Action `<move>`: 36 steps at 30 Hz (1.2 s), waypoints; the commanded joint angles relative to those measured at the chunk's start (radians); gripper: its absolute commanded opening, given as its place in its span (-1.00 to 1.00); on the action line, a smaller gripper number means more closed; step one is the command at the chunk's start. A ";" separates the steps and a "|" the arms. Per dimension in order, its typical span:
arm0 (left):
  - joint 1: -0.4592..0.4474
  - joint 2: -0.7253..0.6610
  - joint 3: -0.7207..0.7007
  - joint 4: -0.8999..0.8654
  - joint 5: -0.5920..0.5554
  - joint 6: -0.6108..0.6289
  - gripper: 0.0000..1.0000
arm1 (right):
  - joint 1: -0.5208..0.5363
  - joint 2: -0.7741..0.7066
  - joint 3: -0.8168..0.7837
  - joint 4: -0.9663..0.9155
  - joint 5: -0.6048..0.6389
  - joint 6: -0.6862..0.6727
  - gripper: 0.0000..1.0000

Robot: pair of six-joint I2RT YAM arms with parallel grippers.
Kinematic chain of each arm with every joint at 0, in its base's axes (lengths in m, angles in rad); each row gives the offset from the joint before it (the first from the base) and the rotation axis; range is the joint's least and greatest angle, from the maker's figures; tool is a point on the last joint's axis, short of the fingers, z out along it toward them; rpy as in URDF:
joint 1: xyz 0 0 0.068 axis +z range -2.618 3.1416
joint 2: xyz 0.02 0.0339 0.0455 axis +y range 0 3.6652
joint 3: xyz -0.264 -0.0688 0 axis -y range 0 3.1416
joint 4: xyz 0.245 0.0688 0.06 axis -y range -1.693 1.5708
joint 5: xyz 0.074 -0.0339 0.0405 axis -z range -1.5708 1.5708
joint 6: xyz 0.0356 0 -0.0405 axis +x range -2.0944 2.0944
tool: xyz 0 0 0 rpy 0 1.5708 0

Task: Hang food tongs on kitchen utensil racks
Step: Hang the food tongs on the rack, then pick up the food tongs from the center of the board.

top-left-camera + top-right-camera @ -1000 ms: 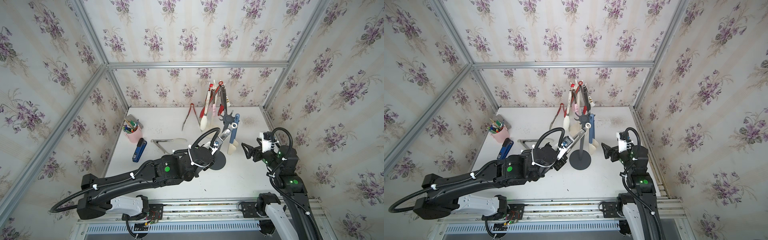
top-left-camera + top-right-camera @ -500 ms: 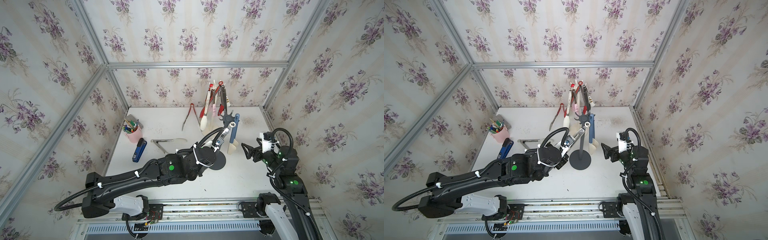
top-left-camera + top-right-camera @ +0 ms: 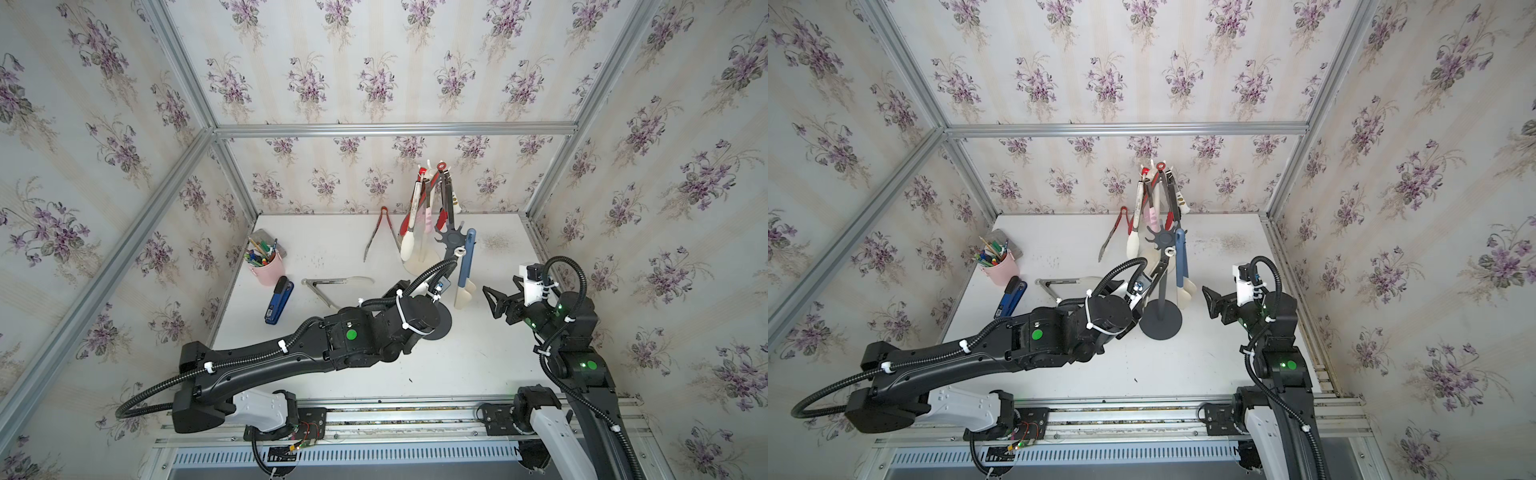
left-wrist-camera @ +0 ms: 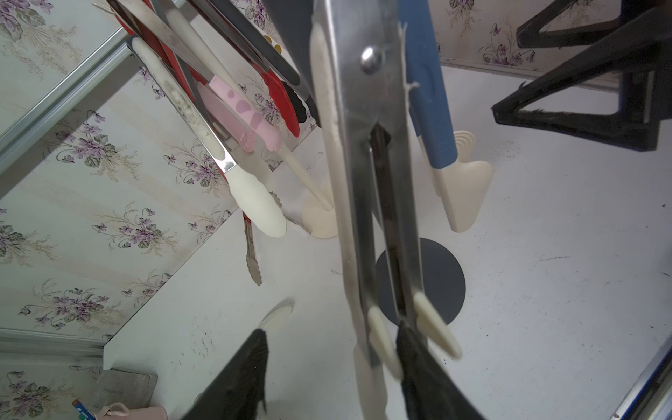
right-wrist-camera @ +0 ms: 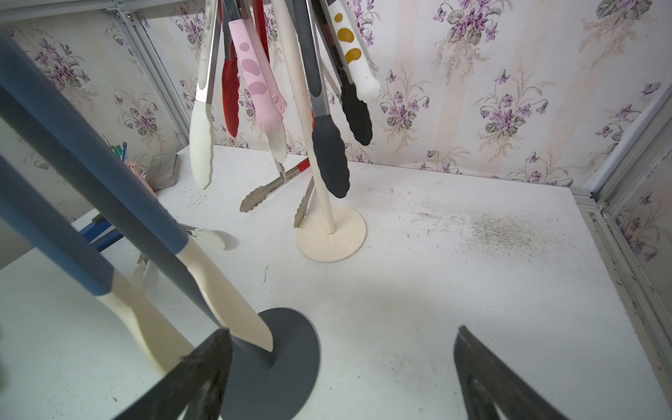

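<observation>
The dark grey rack (image 3: 454,240) stands mid-table with blue-handled tongs (image 3: 467,262) on one hook. Steel tongs with cream tips (image 4: 363,152) hang by their white ring (image 3: 459,250) at another hook. My left gripper (image 4: 331,331) is open around their lower end, and the tips rest by one finger (image 4: 418,363). The cream-white rack (image 5: 331,234) behind carries several tongs. Red-hinged tongs (image 3: 380,237) and cream-tipped tongs (image 3: 332,282) lie on the table. My right gripper (image 5: 342,331) stands open and empty, just right of the grey rack's base (image 5: 283,356).
At the left edge of the table are a pink cup of pens (image 3: 266,266) and a blue stapler (image 3: 278,300), with a grey block (image 5: 163,171) behind the cup. Papered walls close in the back and both sides.
My left gripper has opened and let go of the cream-tipped steel tongs, which now hang from the dark grey rack. The right arm has not moved.
</observation>
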 commanded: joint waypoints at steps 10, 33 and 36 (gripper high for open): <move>0.031 -0.076 -0.089 0.042 -0.001 -0.114 0.97 | 0.002 0.008 -0.002 0.037 -0.007 -0.005 0.88; 0.654 -0.253 -0.456 -0.196 0.351 -0.669 0.98 | 0.002 -0.013 -0.001 0.004 -0.017 -0.003 0.88; 0.733 -0.208 -0.470 -0.190 0.410 -0.669 0.97 | 0.002 -0.023 -0.001 -0.008 -0.019 -0.003 0.88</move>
